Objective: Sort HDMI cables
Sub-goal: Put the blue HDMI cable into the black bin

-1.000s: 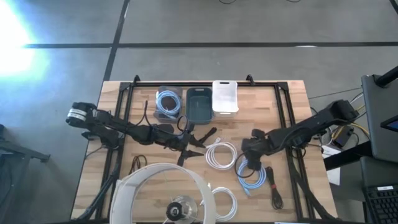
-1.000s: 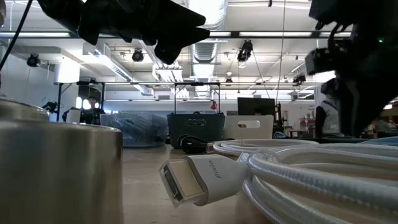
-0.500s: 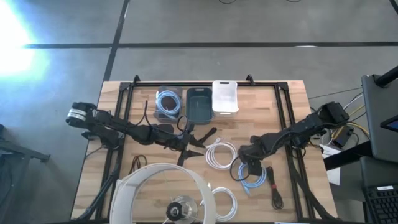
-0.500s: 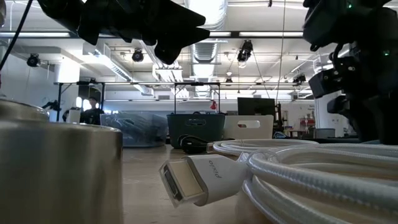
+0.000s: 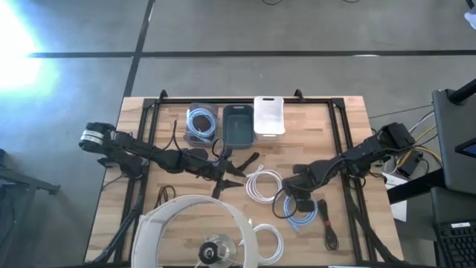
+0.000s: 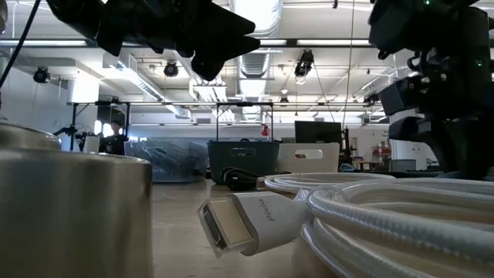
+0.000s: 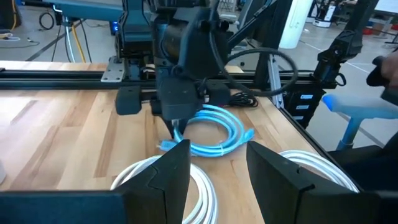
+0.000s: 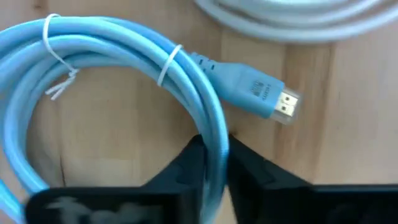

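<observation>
- White braided HDMI cable coil (image 6: 386, 212), table centre; its plug bears small grey lettering, not legible
- Light blue HDMI cable coil (image 8: 124, 81), white ties; plug marking unreadable; lies right of the white coil
- Right gripper (image 8: 211, 165): fingers nearly closed, pinching the blue coil's strand
- Left gripper (image 7: 217, 171): parted, empty, left of the white coil

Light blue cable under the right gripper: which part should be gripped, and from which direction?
Grip the bundled strands of the light blue cable on the loop's arc near the plug, coming straight down from above. The coil lies flat on the table, tied with white ties, so the strands lift together. The right gripper already straddles that arc.
</observation>
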{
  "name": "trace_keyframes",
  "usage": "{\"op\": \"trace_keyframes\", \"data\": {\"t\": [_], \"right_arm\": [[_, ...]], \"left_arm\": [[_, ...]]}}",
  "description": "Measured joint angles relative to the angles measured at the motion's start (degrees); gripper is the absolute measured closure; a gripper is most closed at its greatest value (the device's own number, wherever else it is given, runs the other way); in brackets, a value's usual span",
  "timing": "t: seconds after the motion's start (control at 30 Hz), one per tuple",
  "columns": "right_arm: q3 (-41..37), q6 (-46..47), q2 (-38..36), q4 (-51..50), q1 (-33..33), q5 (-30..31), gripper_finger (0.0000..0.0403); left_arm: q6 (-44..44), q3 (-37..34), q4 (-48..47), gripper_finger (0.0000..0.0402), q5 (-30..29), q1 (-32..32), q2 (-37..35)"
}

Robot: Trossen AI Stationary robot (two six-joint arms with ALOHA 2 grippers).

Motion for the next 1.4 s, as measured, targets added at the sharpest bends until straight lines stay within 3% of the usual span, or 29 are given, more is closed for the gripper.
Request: {"op": "trace_keyframes", "data": {"t": [0.07, 0.53, 0.8, 1.0, 1.4], "right_arm": [[0.63, -3.09, -0.77, 0.06, -0.02, 1.23, 0.0382], [9.34, -14.88, -8.09, -2.14, 0.09, 25.59, 0.0388], [14.14, -18.94, -8.73, 5.81, 0.02, 54.70, 0.0389], [13.85, -20.18, -6.75, 10.56, 0.11, 55.97, 0.0389], [12.96, -20.60, -3.05, 10.85, 0.09, 55.91, 0.0380]], "left_arm": [[-0.61, 0.00, 0.03, 0.0241, -0.31, 0.00, 0.00], [-7.38, 1.07, 0.30, 0.0241, -8.69, 0.02, 0.00], [-9.29, 3.20, 0.76, 0.0241, -13.82, 0.04, 1.44], [-14.63, 4.98, 0.69, 0.0241, -16.18, 0.16, 5.14], [-16.03, 8.98, 0.34, 0.0241, -16.52, 1.43, 9.83]]}}
